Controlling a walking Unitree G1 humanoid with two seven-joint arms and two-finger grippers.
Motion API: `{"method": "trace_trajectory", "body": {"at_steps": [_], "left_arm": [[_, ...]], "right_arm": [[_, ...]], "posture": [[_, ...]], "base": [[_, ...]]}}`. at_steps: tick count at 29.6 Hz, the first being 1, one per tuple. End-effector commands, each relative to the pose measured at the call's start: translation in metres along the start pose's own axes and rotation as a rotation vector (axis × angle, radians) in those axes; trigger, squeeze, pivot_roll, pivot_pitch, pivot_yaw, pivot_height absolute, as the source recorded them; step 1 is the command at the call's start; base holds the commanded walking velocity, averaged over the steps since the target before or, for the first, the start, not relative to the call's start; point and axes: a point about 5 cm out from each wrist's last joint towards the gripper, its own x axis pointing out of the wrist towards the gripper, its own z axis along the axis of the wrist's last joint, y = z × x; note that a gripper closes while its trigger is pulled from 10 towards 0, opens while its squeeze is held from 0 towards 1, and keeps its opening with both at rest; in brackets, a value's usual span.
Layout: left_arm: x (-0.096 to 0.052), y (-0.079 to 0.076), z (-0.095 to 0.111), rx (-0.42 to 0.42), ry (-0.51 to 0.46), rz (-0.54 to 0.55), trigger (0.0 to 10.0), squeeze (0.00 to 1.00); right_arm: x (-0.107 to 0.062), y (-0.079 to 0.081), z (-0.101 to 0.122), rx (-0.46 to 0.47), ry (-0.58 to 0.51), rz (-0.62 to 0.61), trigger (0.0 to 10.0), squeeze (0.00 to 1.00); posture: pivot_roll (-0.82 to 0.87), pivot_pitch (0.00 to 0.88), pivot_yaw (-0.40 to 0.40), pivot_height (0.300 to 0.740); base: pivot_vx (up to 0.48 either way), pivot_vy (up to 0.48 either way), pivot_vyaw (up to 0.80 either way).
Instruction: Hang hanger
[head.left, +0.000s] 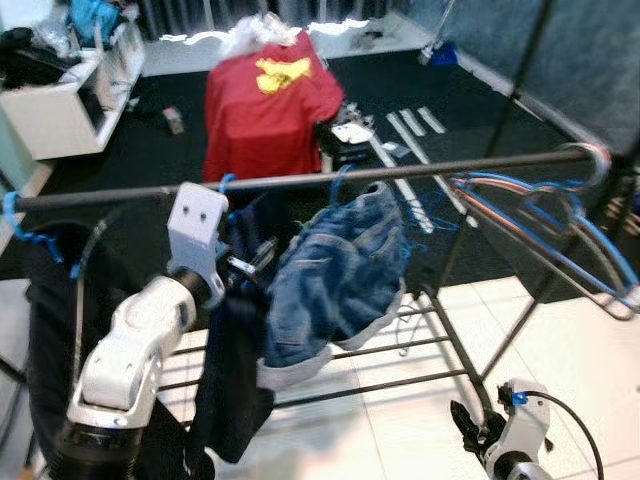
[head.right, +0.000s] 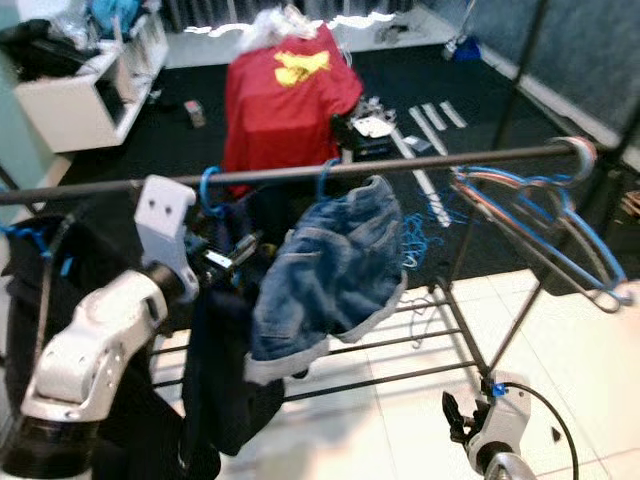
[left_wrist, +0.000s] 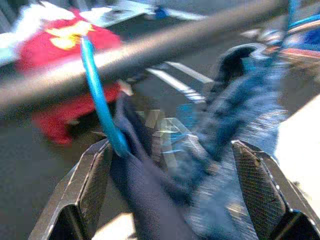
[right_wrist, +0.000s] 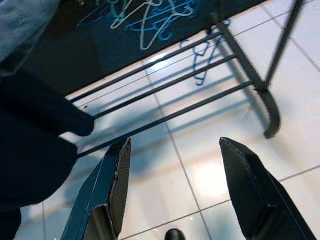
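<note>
1. The blue hanger (left_wrist: 100, 100) had its hook over the dark rail (head.left: 300, 181) of the clothes rack, and a dark navy garment (head.left: 232, 390) hung from it, just beside the denim shorts (head.left: 335, 275) on their own blue hook.
2. My left gripper (left_wrist: 172, 195) sat raised just under the rail, right at the hanger's neck. Its fingers (left_wrist: 87, 190) were spread, one on each side of the navy cloth, and the blue hook rose just past the nearer finger. I could not tell whether that finger touched the hanger.
3. My left arm (head.left: 135, 350) reached up from the lower left, its white wrist block close below the rail.
4. My right gripper (right_wrist: 172, 195) hung low over the white tiled floor (right_wrist: 200, 165), its fingers (right_wrist: 247, 190) spread and holding nothing. Ahead of it lay the rack's lower bars (right_wrist: 165, 85) and one curved foot.
5. Further along the rail, towards my right, a bunch of empty wire hangers (head.left: 560, 240) hung at a slant, blue and pale ones together.
6. More black clothing (head.left: 45, 300) hung at the rail's left end.
7. Beyond the rack, on the dark carpet, a red shirt (head.left: 270, 100) with a yellow print was draped over something, a white shelf unit (head.left: 70, 95) stood to its left, and loose hangers (right_wrist: 150, 20) lay scattered on the carpet.
</note>
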Motion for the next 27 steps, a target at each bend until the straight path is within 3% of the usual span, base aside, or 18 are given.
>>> {"method": "trace_trajectory", "body": {"at_steps": [1, 4, 10, 17, 27], "left_arm": [[-0.002, 0.007, -0.011, 0.03, 0.054, 0.041, 10.0, 0.0], [-0.002, 0.021, -0.013, 0.124, 0.085, 0.149, 10.0, 0.0], [-0.001, 0.021, -0.022, 0.2, 0.134, 0.196, 10.0, 0.0], [0.001, 0.012, -0.035, 0.142, 0.197, 0.166, 10.0, 0.0], [0.001, 0.008, -0.037, 0.121, 0.208, 0.136, 10.0, 0.0]], "right_arm": [[0.0, 0.005, -0.006, 0.009, 0.021, 0.009, 10.0, 0.0], [0.0, 0.006, -0.007, 0.01, 0.021, 0.011, 10.0, 0.0], [-0.001, 0.006, -0.007, 0.01, 0.022, 0.012, 10.0, 0.0], [-0.001, 0.007, -0.009, 0.009, 0.023, 0.013, 10.0, 0.0], [-0.002, 0.007, -0.009, 0.009, 0.024, 0.014, 10.0, 0.0]], "posture": [[-0.05, 0.111, -0.005, 0.74], [-0.05, 0.108, -0.001, 0.74], [-0.05, 0.105, 0.0, 0.74], [-0.05, 0.101, 0.002, 0.74], [-0.05, 0.101, 0.003, 0.74]], "base": [[0.0, 0.0, 0.0], [0.0, 0.0, 0.0], [0.0, 0.0, 0.0], [0.0, 0.0, 0.0], [0.0, 0.0, 0.0]]}}
